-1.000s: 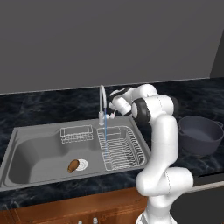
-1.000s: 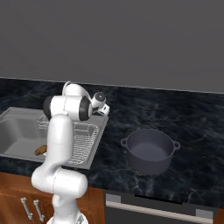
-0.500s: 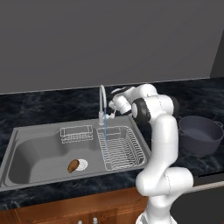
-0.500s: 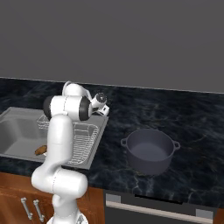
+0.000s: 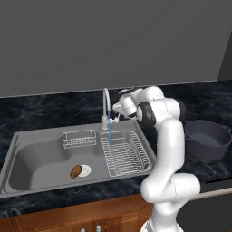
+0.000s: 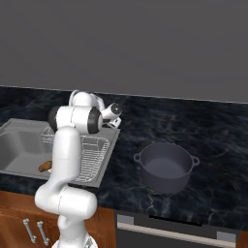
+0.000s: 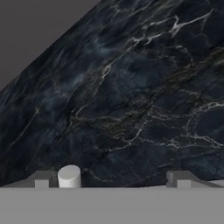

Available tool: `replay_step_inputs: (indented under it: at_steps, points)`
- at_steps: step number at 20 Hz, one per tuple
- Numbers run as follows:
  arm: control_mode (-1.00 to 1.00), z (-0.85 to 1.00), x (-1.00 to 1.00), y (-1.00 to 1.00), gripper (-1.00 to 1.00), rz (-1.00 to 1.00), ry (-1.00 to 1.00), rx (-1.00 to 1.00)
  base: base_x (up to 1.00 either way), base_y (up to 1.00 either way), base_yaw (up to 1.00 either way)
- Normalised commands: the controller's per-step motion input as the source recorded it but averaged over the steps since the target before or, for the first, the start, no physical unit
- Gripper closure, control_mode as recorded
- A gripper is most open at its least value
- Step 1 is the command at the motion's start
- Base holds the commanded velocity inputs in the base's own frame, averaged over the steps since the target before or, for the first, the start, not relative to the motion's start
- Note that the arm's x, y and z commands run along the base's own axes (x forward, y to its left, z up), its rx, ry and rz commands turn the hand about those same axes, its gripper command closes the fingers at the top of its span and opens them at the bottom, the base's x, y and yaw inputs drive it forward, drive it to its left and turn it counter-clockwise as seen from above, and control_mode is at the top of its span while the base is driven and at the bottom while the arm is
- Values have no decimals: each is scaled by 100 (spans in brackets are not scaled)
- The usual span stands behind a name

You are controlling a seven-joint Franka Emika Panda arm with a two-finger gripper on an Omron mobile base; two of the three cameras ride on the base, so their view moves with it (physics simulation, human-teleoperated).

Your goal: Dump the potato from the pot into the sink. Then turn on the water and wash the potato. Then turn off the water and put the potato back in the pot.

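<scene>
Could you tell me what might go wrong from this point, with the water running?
The stream falls on the wire rack, while the potato lies by the drain, so it may stay unwashed. The open gripper sits close to the faucet and could knock it when pulling away.

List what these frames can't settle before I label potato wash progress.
- Gripper contact with the faucet: left base view, too small to tell.
- Potato: right base view, partly behind the arm.
- Water stream falls onto the wire rack; whether any reaches the potato is unclear.
- Pot: left base view, partly behind the arm.
</scene>
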Motion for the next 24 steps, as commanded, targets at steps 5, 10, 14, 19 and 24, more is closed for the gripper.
replay_step_inputs:
  at_steps: [5, 10, 14, 19, 24]
  points:
    - [-100, 0, 5, 0, -100, 21, 0, 13, 0, 0, 0]
    - [-100, 0, 15, 2, -100, 21, 0, 11, 0, 0, 0]
    - [-100, 0, 26, 11, -100, 19, 0, 10, 0, 0, 0]
    - [-100, 0, 14, 30, -100, 17, 0, 7, 0, 0, 0]
    - [-100, 0, 12, 40, -100, 16, 0, 5, 0, 0, 0]
